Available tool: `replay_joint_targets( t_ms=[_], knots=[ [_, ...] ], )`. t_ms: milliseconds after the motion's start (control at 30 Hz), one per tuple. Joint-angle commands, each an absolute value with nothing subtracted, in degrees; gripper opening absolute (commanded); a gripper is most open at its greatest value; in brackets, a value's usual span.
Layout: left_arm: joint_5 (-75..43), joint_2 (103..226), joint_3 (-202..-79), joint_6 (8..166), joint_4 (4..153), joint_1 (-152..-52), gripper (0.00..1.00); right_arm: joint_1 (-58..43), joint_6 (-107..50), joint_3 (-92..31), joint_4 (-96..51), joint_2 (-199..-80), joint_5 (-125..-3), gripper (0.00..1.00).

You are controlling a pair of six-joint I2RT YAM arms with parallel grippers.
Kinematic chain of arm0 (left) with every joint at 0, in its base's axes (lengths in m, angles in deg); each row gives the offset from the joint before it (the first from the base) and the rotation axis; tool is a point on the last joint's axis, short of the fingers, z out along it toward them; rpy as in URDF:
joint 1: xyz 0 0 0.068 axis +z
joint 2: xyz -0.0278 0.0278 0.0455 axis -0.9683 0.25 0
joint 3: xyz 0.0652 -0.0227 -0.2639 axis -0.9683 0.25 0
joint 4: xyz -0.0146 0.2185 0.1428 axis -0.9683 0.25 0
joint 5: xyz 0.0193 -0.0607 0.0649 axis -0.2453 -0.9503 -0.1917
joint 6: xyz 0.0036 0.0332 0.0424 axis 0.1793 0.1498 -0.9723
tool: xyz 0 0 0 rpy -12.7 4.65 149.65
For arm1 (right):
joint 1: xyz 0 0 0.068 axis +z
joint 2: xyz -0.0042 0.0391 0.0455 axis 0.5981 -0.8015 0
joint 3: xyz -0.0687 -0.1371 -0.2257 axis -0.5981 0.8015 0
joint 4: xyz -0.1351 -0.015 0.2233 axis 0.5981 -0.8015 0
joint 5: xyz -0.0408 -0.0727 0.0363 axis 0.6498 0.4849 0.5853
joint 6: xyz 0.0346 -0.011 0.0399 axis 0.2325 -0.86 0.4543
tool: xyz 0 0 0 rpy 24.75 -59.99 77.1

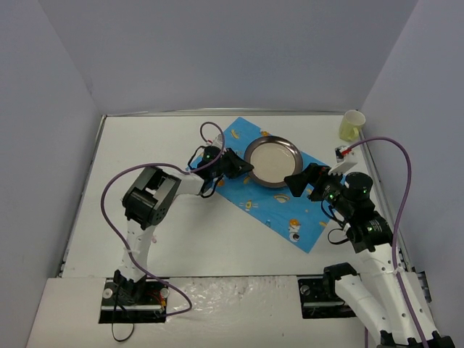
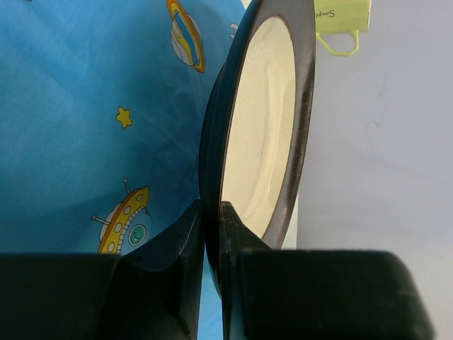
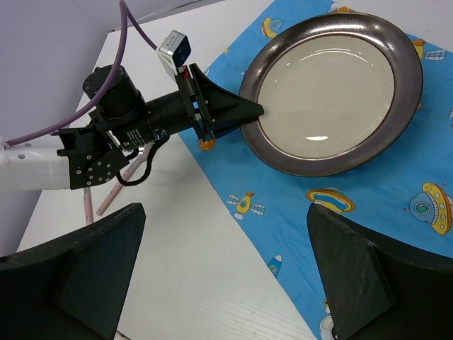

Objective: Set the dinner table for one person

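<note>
A round plate [image 1: 272, 161] with a dark metallic rim and a cream inside is held just above a blue space-print cloth [image 1: 268, 210] on the white dinner table [image 1: 145, 145]. My left gripper [image 1: 249, 168] is shut on the plate's left rim. In the left wrist view the fingers [image 2: 191, 234] pinch the rim of the plate [image 2: 258, 127]. The right wrist view shows the same grip [image 3: 255, 112] on the plate [image 3: 333, 92]. My right gripper [image 1: 308, 177] is wide open and empty [image 3: 226, 269], hovering over the cloth, just right of the plate.
A pale yellow cup [image 1: 352, 125] stands at the back right corner and also shows in the left wrist view [image 2: 342, 18]. Pink-handled cutlery [image 3: 106, 202] lies on the table under the left arm. Grey walls close the table on three sides.
</note>
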State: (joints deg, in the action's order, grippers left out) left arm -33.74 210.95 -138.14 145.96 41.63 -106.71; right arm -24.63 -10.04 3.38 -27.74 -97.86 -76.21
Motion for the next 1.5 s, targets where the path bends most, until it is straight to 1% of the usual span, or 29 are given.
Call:
replay_joint_targets(
  t_ms=[0, 367, 600, 633, 700, 800, 833, 967, 1000, 1100, 1233, 1367, 1467],
  knots=[
    [-35.78, 207.98, -143.79, 149.52, 26.11, -107.25, 0.00, -24.34, -11.04, 0.79, -25.38, -97.38, -75.29, 0.95],
    [-35.65, 211.00, -142.91, 150.35, 24.49, -107.60, 0.00, -24.34, -11.07, 1.53, -25.76, -96.69, -74.73, 0.95],
    [-34.80, 210.15, -142.05, 148.44, 28.23, -107.60, 0.00, -24.33, -11.07, 1.70, -25.76, -96.61, -74.38, 0.95],
    [-34.63, 210.15, -141.87, 148.45, 28.42, -107.61, 0.05, -24.25, -11.08, 1.70, -25.76, -96.53, -74.38, 0.95],
    [-34.35, 210.13, -141.31, 148.82, 29.33, -107.67, 0.35, -24.34, -11.25, 1.69, -25.93, -96.52, -74.17, 0.95],
    [-33.93, 209.61, -140.73, 149.05, 30.51, -107.60, 0.57, -24.34, -11.52, 1.42, -26.20, -96.53, -73.58, 0.95],
    [-33.76, 209.34, -140.57, 148.99, 31.01, -107.55, 0.61, -24.34, -11.63, 1.15, -26.37, -96.64, -73.25, 0.95],
    [-32.87, 207.80, -139.85, 148.15, 32.88, -107.44, 0.73, -24.43, -12.67, -0.21, -27.57, -97.07, -71.49, 0.95],
    [-32.70, 207.06, -139.68, 147.91, 34.02, -107.51, 0.79, -24.43, -12.93, -0.94, -28.22, -97.32, -70.50, 0.95],
    [-32.31, 205.28, -139.17, 147.46, 35.64, -107.43, 0.87, -24.43, -13.92, -2.06, -29.34, -97.75, -68.04, 0.95],
    [-30.54, 200.74, -137.90, 144.56, 41.77, -107.44, 0.97, -24.43, -14.14, -4.32, -32.10, -99.19, -61.14, 0.95],
    [-26.95, 195.31, -137.15, 138.19, 52.44, -107.43, 0.97, -24.43, -14.26, -6.48, -34.79, -101.83, -53.67, 0.95],
    [-24.40, 191.15, -137.16, 133.91, 61.97, -107.41, 0.97, -24.51, -14.94, -8.15, -37.03, -104.78, -50.80, 0.96]
  ],
)
